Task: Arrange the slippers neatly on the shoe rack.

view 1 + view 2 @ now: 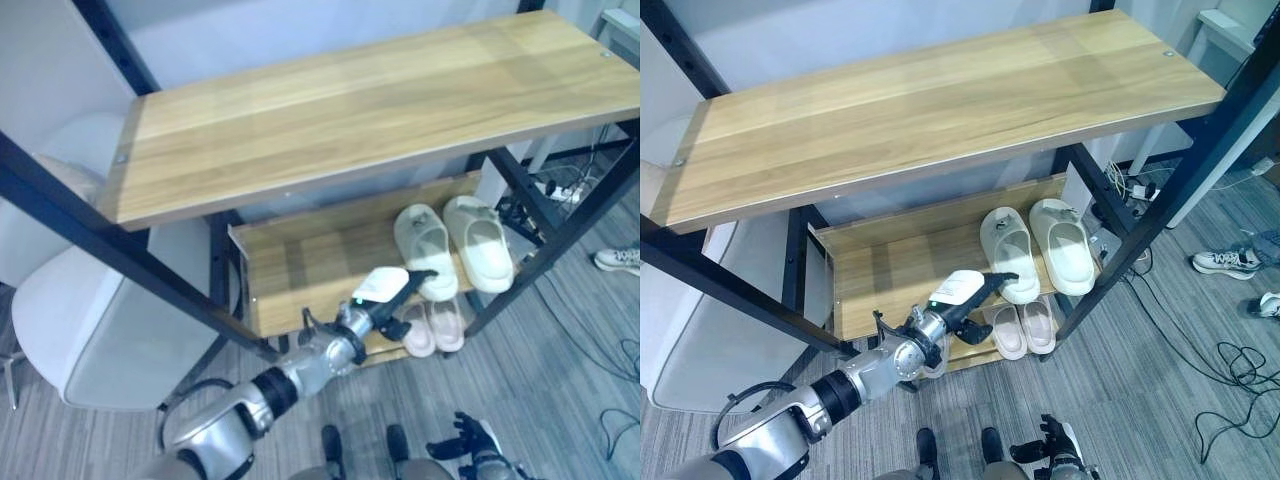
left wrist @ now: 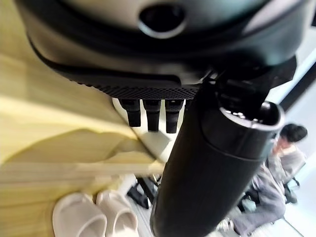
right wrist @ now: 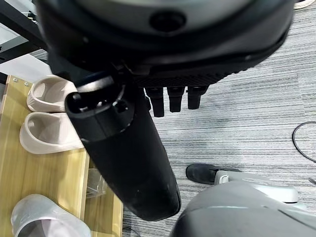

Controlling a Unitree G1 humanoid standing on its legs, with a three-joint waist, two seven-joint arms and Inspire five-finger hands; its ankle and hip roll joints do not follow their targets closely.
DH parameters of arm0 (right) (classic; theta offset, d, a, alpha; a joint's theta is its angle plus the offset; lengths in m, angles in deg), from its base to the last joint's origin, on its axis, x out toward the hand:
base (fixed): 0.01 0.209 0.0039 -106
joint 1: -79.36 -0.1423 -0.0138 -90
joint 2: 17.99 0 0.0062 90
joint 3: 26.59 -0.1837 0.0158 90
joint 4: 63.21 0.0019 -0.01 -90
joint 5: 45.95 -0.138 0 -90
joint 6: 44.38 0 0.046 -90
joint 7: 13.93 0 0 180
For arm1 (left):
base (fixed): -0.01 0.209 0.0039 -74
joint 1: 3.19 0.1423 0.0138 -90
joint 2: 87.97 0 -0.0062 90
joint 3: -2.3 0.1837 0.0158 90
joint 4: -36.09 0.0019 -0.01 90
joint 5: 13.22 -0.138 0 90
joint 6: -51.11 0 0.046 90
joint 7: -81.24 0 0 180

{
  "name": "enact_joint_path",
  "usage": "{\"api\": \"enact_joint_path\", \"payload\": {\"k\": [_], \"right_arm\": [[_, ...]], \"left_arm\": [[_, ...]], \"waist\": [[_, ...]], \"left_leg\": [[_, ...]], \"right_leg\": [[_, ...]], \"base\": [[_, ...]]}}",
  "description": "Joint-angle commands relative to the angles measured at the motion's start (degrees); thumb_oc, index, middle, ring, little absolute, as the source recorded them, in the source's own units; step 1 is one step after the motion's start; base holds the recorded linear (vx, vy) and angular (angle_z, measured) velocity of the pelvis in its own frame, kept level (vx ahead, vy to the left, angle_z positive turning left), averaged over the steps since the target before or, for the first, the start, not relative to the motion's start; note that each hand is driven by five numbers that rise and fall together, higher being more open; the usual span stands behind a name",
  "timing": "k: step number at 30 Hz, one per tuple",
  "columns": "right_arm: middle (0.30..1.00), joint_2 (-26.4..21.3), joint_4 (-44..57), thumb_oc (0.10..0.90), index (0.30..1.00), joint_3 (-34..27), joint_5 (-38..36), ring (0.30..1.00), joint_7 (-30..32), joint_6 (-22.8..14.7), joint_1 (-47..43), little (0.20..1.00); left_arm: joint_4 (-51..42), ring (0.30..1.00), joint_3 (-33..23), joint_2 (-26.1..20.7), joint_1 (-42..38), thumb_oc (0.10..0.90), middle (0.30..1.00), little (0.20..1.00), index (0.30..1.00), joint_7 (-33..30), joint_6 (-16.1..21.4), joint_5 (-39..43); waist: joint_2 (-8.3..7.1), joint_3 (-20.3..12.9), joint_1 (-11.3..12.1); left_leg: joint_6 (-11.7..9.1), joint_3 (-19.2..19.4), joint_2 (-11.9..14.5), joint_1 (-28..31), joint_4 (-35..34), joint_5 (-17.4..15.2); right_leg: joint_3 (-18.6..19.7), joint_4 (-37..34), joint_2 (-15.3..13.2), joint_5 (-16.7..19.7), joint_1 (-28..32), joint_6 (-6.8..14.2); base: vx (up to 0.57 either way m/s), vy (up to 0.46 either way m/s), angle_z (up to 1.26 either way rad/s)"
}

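Rack (image 1: 940,100) is standing in front of me, and I am seeing two pairs already on it. White slippers (image 1: 1040,245) are lying side by side at the right end of the middle shelf (image 1: 890,275); pink slippers (image 1: 1024,328) are sitting just below them on the lower shelf. My left hand (image 1: 962,292) is reaching over the middle shelf's near edge, fingers straight, grasping nothing. My right hand (image 1: 1048,443) is hanging low near the floor (image 1: 1160,340), fingers loosely spread, empty.
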Motion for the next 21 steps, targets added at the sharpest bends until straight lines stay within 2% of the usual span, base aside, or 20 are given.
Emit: {"api": "enact_joint_path", "payload": {"k": [1,3,11,15,21], "right_arm": [[0.9,-0.2,-0.3,0.8,0.9,0.5,-2.3,0.9,1.0,-2.2,1.4,0.9],[0.9,-0.1,-0.4,0.8,0.9,0.7,-2.6,0.9,0.7,-2.2,1.6,0.9],[0.9,-0.6,-0.8,0.8,0.9,0.7,-2.5,0.9,0.7,-2.5,1.8,0.9],[0.9,-1.0,-1.3,0.8,0.9,0.3,-2.1,0.9,0.4,-2.5,2.4,0.9],[0.9,-0.1,-2.3,0.8,0.9,-0.4,-1.5,0.9,0.1,-2.1,3.2,0.9]], "left_arm": [[2.9,0.9,-3.1,5.9,-7.2,0.8,0.9,0.9,0.9,-1.6,3.5,0.5],[1.6,0.9,-3.0,7.3,-7.7,0.8,0.9,0.9,0.9,-1.6,4.4,3.2],[1.7,0.9,-1.6,9.2,-11.3,0.8,0.9,0.9,0.9,-2.1,5.0,2.4],[0.0,0.9,-2.2,6.6,-15.4,0.8,0.9,0.9,0.9,-3.8,5.1,0.1],[-4.0,0.9,-3.4,1.7,-15.8,0.8,0.9,0.9,0.9,-3.0,5.6,0.8]], "waist": [[-1.2,-1.6,0.1],[-1.38,-1.8,-0.2],[-1.51,-2.2,-1.1],[-1.24,-3.4,-1.5],[-1.01,-4.7,-1.1]], "left_leg": [[-1.8,-0.6,0.3,1.3,0.0,-5.8],[-1.8,-0.6,0.3,1.4,0.0,-5.8],[-1.9,-0.2,0.3,1.5,-0.3,-5.9],[-2.0,0.1,0.3,1.9,-0.4,-6.1],[-2.2,-0.3,0.2,2.8,-0.4,-6.2]], "right_leg": [[-1.9,2.4,-0.1,-8.1,-1.3,1.5],[-1.9,2.5,0.0,-8.1,-1.2,1.4],[-1.8,2.5,-0.1,-8.0,-1.3,1.5],[-1.8,2.4,-0.2,-8.2,-0.8,1.8],[-2.5,2.6,-0.5,-8.5,0.1,2.1]], "base": [[0.0,0.0,0.0],[0.0,0.0,0.0],[0.01,0.0,0.0],[0.02,-0.002,0.0],[0.0,0.0,0.0]]}}
